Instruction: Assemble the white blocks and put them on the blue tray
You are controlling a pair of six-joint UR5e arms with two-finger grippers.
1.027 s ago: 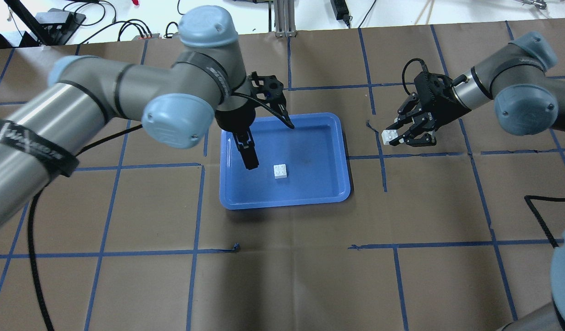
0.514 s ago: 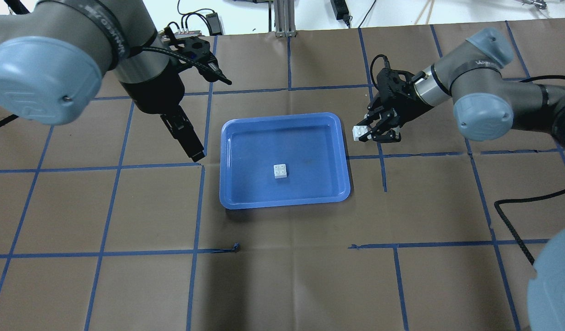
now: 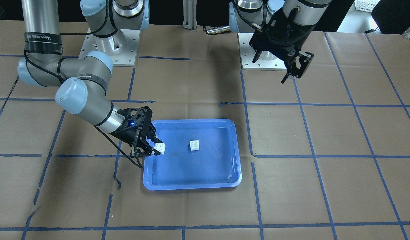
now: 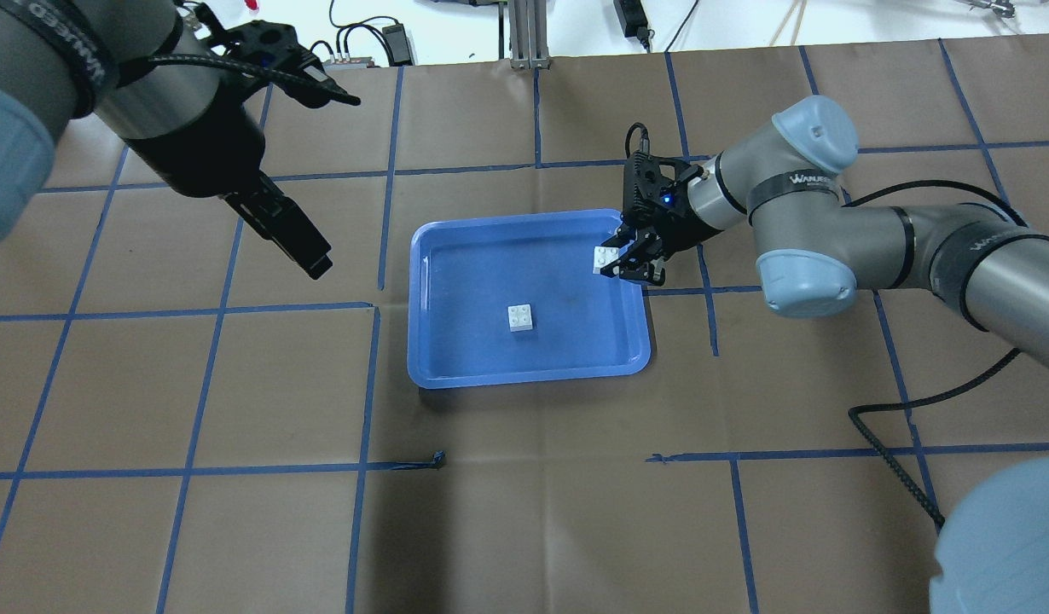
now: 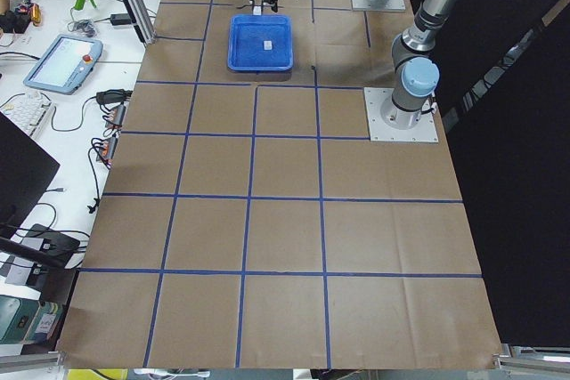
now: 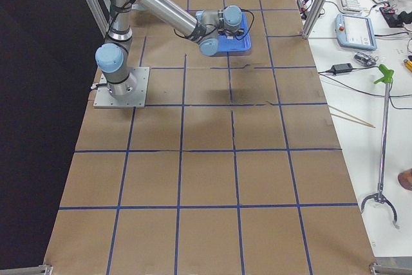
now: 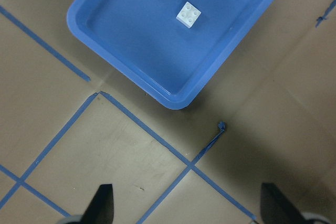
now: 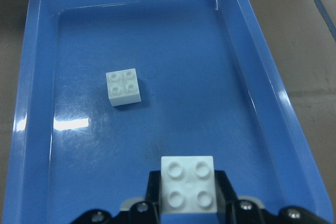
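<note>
One white block (image 4: 521, 317) lies studs up in the middle of the blue tray (image 4: 529, 376). It also shows in the front view (image 3: 194, 145) and in both wrist views (image 7: 189, 14) (image 8: 124, 86). My right gripper (image 4: 618, 263) is shut on the second white block (image 4: 604, 257). It holds that block just inside the tray's right rim, above the floor, studs toward the wrist camera (image 8: 188, 184). My left gripper (image 4: 310, 258) is open and empty. It hangs above the paper to the left of the tray, and its fingertips (image 7: 103, 203) stand wide apart.
The table is covered in brown paper with a grid of blue tape lines (image 4: 371, 307). Cables and a power supply (image 4: 631, 17) lie along the far edge. A black cable (image 4: 895, 452) trails from the right arm.
My right gripper has carried its block leftward from beside the tray to over the tray's right rim. My left gripper has drawn away from high above the tray's left edge, further left and back.
</note>
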